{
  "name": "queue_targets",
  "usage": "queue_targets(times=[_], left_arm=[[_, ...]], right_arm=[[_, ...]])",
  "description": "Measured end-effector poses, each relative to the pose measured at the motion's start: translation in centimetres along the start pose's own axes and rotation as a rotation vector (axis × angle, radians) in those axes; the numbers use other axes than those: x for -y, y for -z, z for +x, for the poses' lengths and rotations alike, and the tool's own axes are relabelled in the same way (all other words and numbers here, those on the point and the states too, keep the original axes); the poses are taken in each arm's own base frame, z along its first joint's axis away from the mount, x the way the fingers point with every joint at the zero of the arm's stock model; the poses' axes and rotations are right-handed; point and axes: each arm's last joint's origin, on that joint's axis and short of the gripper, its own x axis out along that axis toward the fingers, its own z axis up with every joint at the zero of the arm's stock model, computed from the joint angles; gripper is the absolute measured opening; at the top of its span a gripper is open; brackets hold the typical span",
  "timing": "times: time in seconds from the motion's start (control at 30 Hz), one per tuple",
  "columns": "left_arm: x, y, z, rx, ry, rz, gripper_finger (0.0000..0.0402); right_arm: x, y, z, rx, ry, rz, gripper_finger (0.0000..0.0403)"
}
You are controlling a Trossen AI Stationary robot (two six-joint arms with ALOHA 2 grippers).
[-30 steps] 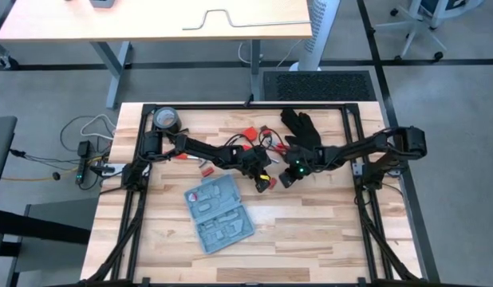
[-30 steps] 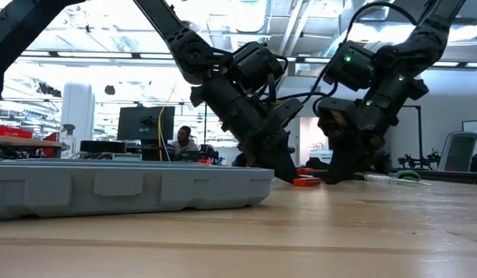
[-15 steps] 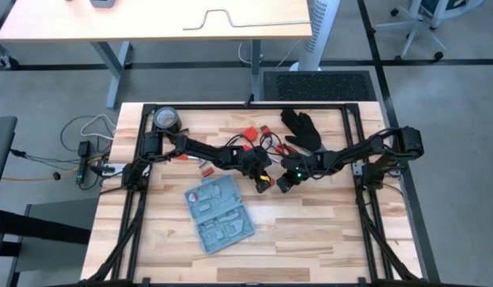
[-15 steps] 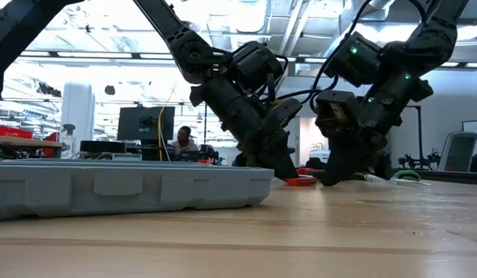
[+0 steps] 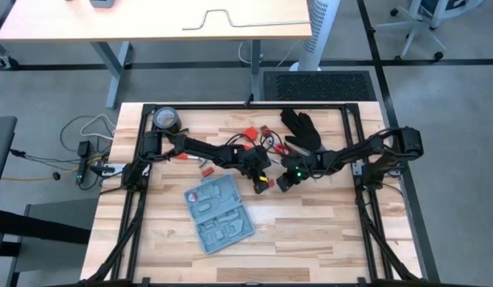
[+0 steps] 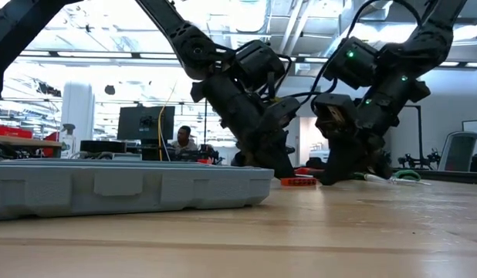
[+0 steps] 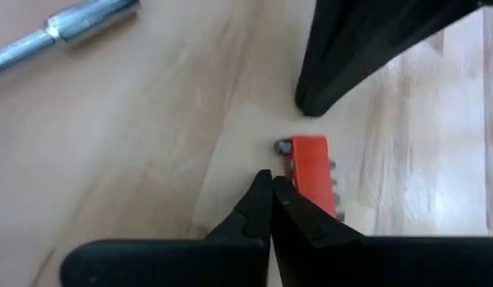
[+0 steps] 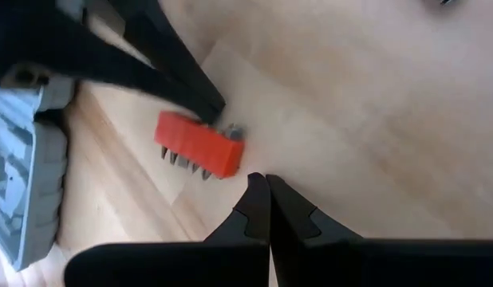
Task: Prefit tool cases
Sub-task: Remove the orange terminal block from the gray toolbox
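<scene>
The light-blue tool case (image 5: 220, 215) lies open and flat on the wooden table, near of both grippers; its side also shows in the low view (image 6: 130, 189). A small red bit holder (image 7: 310, 169) lies flat on the table between the grippers, also seen in the right wrist view (image 8: 199, 145). My left gripper (image 7: 270, 177) is shut, its tips down at the table beside the holder. My right gripper (image 8: 266, 179) is shut too; its tips stand just off the holder's other side, a small gap between them. My left gripper's shut fingertips (image 8: 213, 105) stand against one long side of the red holder, near its end (image 8: 227, 131). The fingers slant down from the table's left. The holder lies flat on the table. Whether the tips press on it or only stand beside it, I cannot tell.
A black glove (image 5: 302, 127) lies at the far right, a tape roll (image 5: 165, 119) at the far left, red parts and cables (image 5: 250, 131) between them. A metal rod (image 7: 71, 28) lies near the left gripper. Black frame rails (image 5: 139, 199) run along both table sides.
My right gripper has gone a little toward the table's left and near edge, closer to my left gripper and the red holder, its fingers staying shut.
</scene>
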Motion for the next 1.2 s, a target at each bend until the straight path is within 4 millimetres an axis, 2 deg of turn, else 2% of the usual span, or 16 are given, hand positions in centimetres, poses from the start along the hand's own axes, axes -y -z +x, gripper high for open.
queue_targets(times=[0.23, 0.53, 0.87, 1.2], left_arm=[[1.2, 0.8, 0.2, -0.038, 0.022, 0.017, 0.0000], [3.5, 1.2, 0.7, -0.018, 0.108, -0.005, 0.0000], [3.4, 1.2, -0.2, -0.050, 0.085, -0.007, 0.0000], [3.2, 1.2, -0.2, -0.016, -0.017, -0.046, 0.0000]], right_arm=[[-1.4, 1.5, 0.3, -0.013, -0.035, -0.012, 0.0000], [-0.7, 0.4, 0.2, 0.036, -0.016, -0.010, 0.0000], [-0.5, 0.3, 0.2, 0.014, -0.009, -0.027, 0.0000], [-0.5, 0.4, 0.2, -0.003, -0.024, -0.044, 0.0000]])
